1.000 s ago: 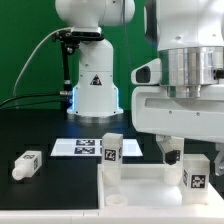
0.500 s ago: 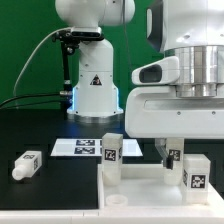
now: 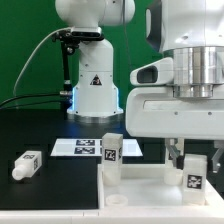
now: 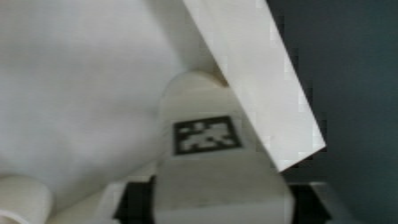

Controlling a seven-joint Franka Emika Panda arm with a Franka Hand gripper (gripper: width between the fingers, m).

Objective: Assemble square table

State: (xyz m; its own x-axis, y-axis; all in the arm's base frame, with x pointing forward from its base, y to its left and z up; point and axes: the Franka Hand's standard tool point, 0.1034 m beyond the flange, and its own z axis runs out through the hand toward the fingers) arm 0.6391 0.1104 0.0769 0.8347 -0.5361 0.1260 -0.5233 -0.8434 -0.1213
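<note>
Straight down, gripper [image 3: 193, 158] pinches upright leg [image 3: 195, 180] at tabletop [image 3: 142, 180] corner.

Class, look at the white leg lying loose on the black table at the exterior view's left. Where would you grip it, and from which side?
Probably from above, mid-length, across the two long sides of the leg. It lies flat and slanted, long sides exposed, so the grip should turn to match.
</note>
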